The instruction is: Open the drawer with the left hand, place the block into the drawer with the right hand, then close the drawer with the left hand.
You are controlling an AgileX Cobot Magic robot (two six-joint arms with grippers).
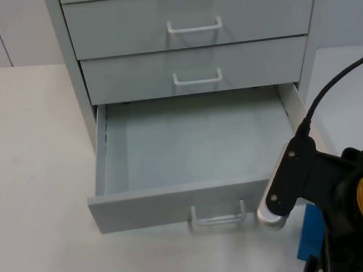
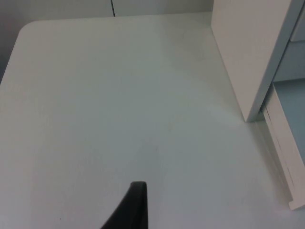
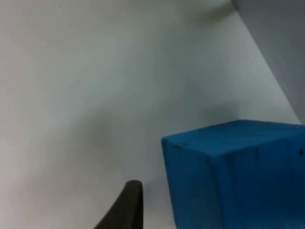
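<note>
1. The blue rectangular block (image 1: 309, 233) stands on the white counter (image 1: 36, 182), long axis running 12 to 6 o'clock, just beside the open grey drawer's (image 1: 189, 154) front corner.
2. The right hand (image 3: 128, 205) hovers close at the block's side; its grip is spread wide and closing.

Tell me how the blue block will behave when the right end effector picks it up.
The blue block has flat faces and sharp edges, so it will probably stay put rather than roll. It looks rigid and should keep its shape when squeezed. Its matte surface suggests fair grip. Its weight cannot be judged.
</note>
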